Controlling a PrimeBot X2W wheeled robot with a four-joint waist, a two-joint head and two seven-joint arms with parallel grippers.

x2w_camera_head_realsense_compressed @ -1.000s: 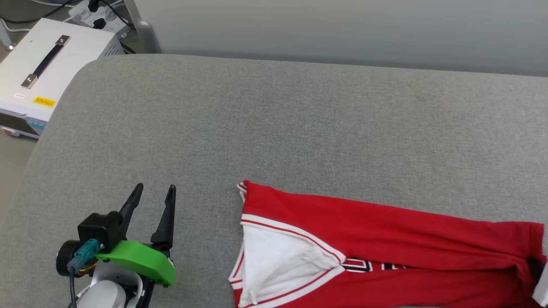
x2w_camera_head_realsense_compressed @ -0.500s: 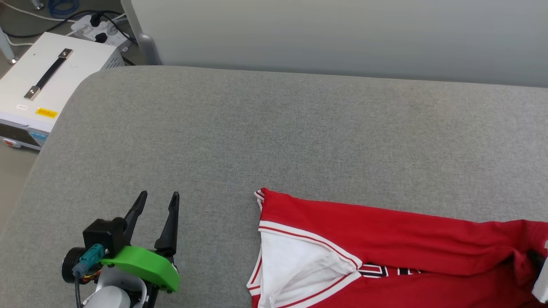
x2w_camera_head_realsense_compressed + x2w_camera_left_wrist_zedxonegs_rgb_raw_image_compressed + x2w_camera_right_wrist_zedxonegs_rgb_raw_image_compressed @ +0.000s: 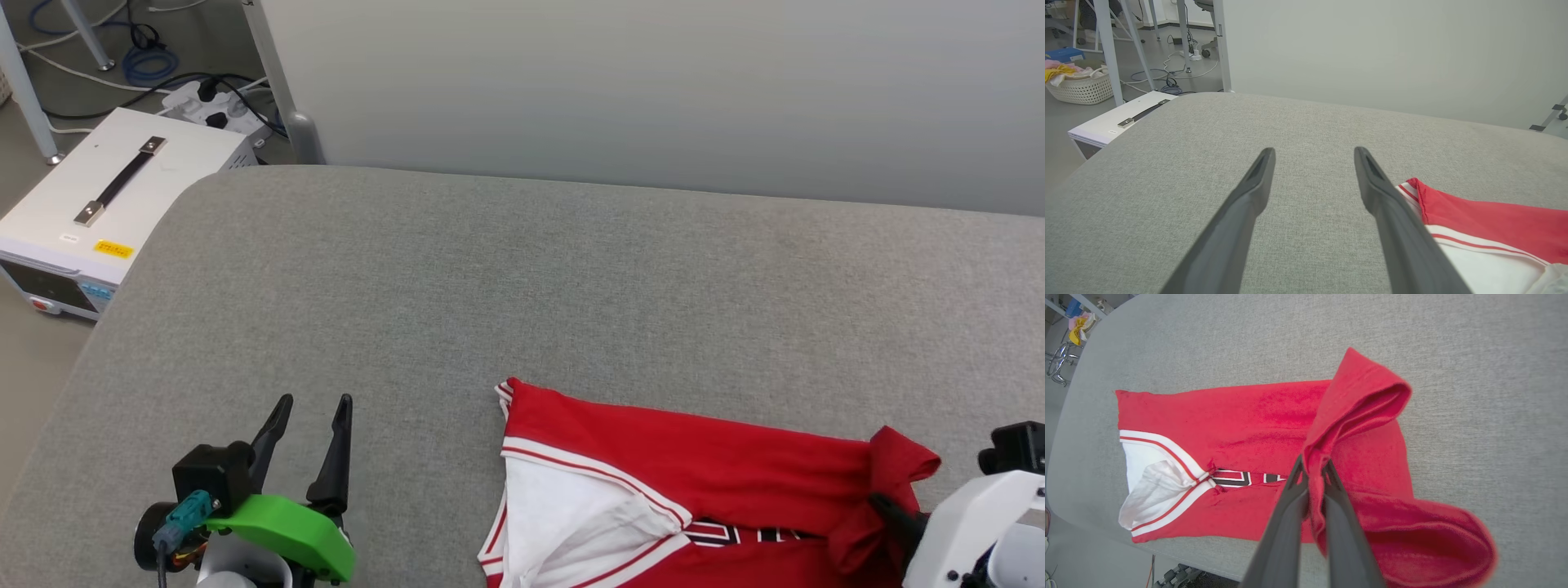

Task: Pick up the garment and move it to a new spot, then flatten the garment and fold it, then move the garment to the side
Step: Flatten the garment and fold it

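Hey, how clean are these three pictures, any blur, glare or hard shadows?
Head view: even, soft light on the grey fabric surface, no glare, sharp. Left wrist view: the left gripper softens toward the lens. Right wrist view: the red soft-fabric jersey blurs at its lower-right fold; the right gripper is soft too.

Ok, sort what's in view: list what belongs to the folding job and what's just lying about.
Job: red jersey; right gripper, jaws shut on its fabric; left gripper, jaws open; grey padded table.
Lying about: white box with black handle; power strip; blue cable; laundry basket.
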